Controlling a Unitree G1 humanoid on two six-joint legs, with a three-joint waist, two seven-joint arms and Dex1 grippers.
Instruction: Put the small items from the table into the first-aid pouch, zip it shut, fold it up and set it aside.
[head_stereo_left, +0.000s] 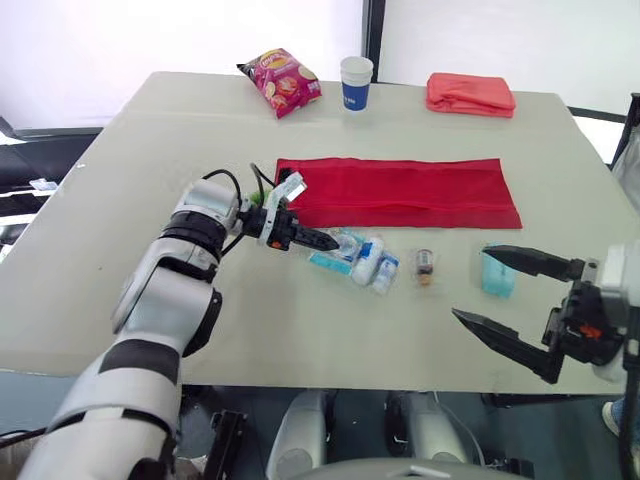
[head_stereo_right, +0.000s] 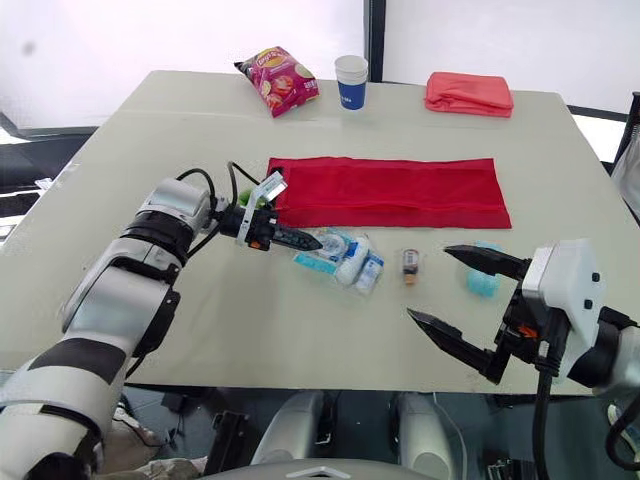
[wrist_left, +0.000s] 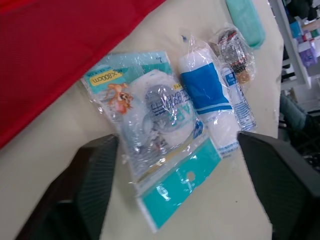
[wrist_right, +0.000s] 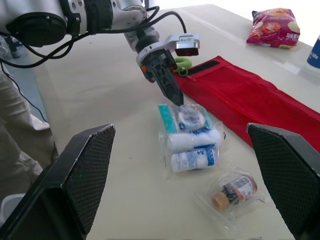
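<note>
left pincer spread over the tape packet

the left pincer (head_stereo_left: 325, 241) is released, one finger on each side of the tape packet (wrist_left: 155, 130), which lies on the bench (head_stereo_left: 200, 130) just beside the flat red pouch (head_stereo_left: 400, 190). the right pincer (head_stereo_left: 470, 282), also released, hangs near the teal packet (head_stereo_left: 497, 278).

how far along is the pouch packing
Done: nothing yet; the red pouch lies unfolded flat, with the tape packet, bandage rolls, small bottle and teal item beside it. In hand: the left gripper, open, straddles the tape packet; the right gripper hangs open. Left: loading everything, zipping, folding, setting aside.
</note>
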